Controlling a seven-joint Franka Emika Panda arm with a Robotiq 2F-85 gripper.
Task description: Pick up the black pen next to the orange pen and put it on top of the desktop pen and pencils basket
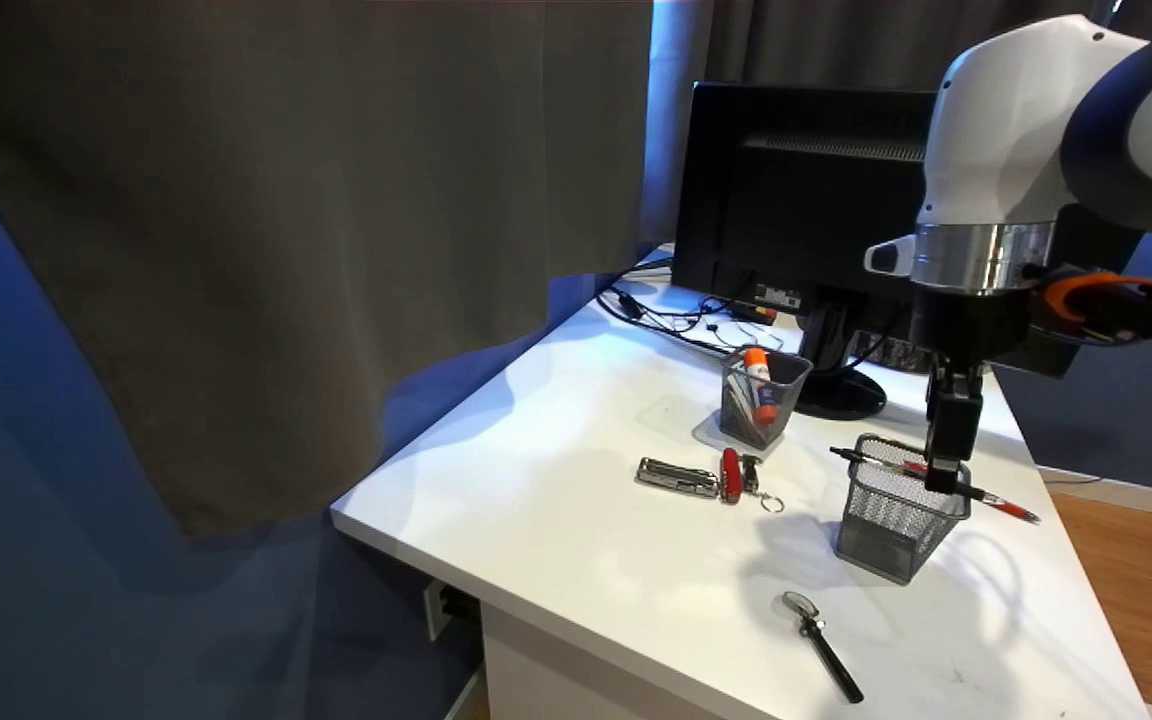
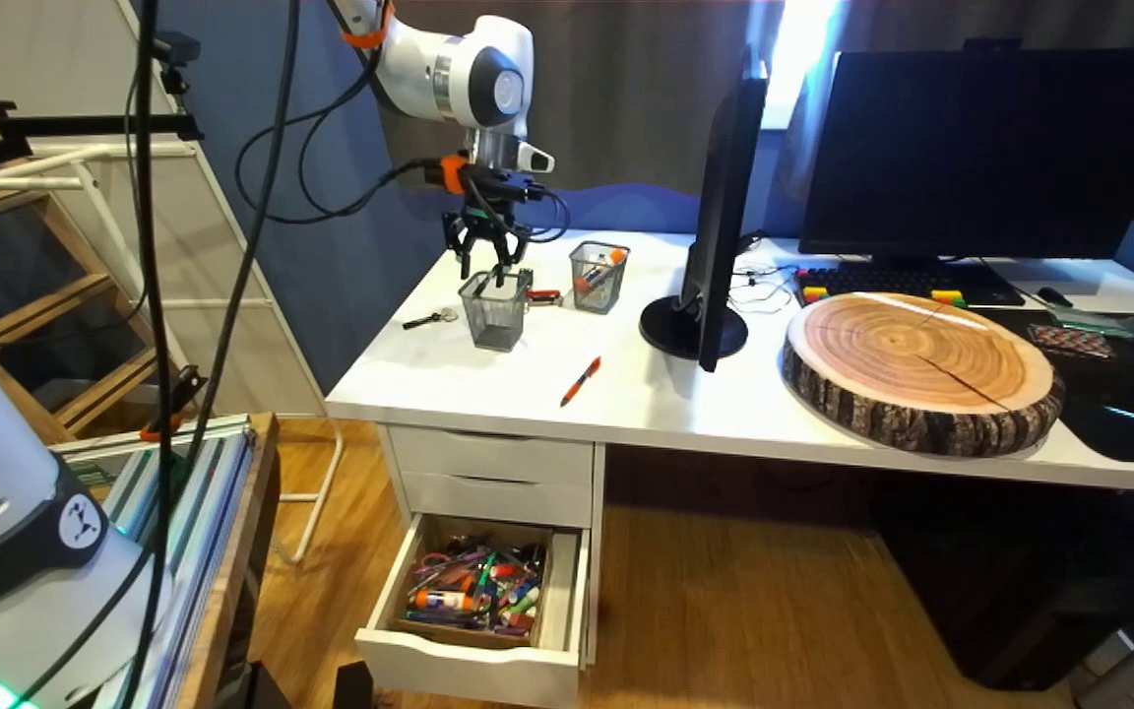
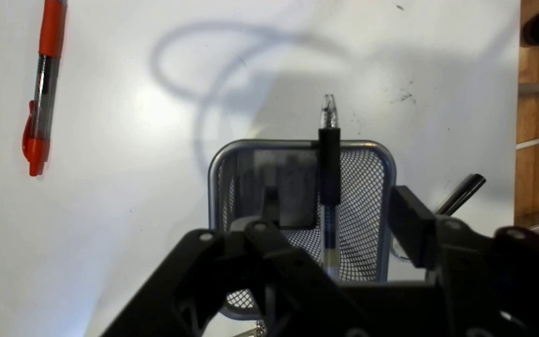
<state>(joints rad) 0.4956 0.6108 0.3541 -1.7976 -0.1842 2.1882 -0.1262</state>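
Nearby, the orange pen [image 3: 46, 88] and red penknife [image 1: 731, 476] flank the basket [image 1: 881, 515].

An office-style workspace, whether in a home or a company unclear, centres on a white desk [image 2: 439, 379] bearing a wide black monitor [image 2: 980, 158], a second monitor [image 2: 727, 207] turned side-on and a keyboard [image 2: 921, 284], with loose cables [image 1: 628, 304] lying between the screens. A wire-mesh pen basket [image 2: 496, 328] stands near a mesh holder [image 2: 609, 297] stocked with stationery [image 1: 758, 366]. Below, an open drawer [image 2: 473, 672] displays a jumble of pens and small supplies [image 2: 483, 583]. Dark curtains [image 1: 286, 250] hang against blue walls [image 1: 26, 450], and wood-look flooring [image 2: 724, 591] runs beneath the desk.
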